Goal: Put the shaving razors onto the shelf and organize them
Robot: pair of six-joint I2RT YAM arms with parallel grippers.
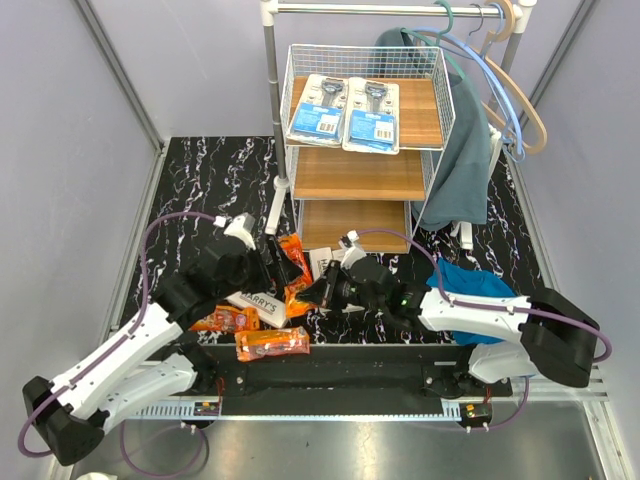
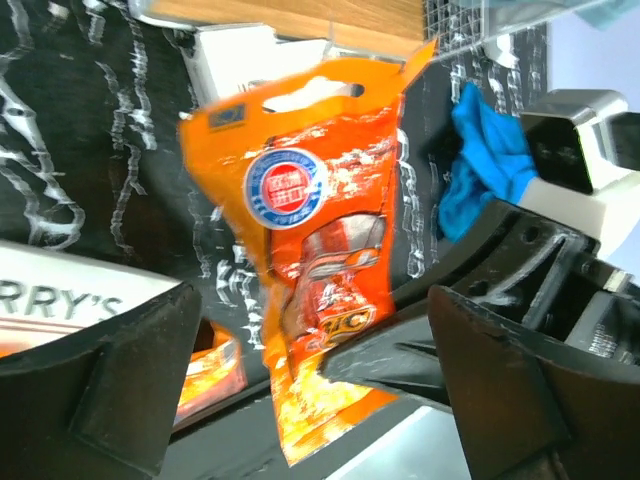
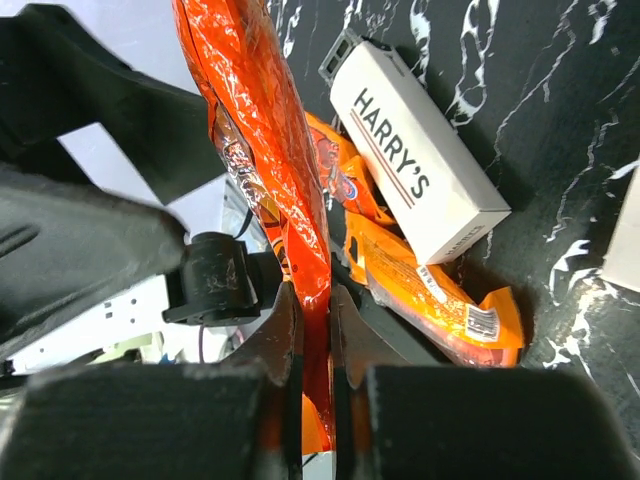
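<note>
Top view: shelf [image 1: 360,175] at upper centre, with 2 blue-and-white blister cards [image 1: 318,110] side by side on its top board; the middle and bottom boards are bare. Below it, on the black marbled desk [image 1: 210,185], the left pincer [image 1: 272,262] and right pincer [image 1: 318,288] meet at 1 orange bag [image 1: 293,262] at frame centre. A HARRY'S box [image 1: 255,303] lies just below the left pincer, and 2 more orange bags [image 1: 272,343] lie lower, near the desk's front edge. A blue cloth [image 1: 470,280] sits to the right, partly under the right arm. Left wrist view: the orange bag [image 2: 310,250] fills the centre, hang-hole end uppermost. The left pincer's fingers [image 2: 100,380] stand wide to either side of it, gripping nothing. The HARRY'S box [image 2: 60,300] shows at the left edge and the blue cloth [image 2: 480,170] at upper right. Right wrist view: the right pincer [image 3: 315,330] is narrow, both fingers pinched on the orange bag [image 3: 270,150], which rises edge-on to the top of the frame. The HARRY'S box [image 3: 415,160] lies at upper right, touching the orange bags beneath it at centre right.
</note>
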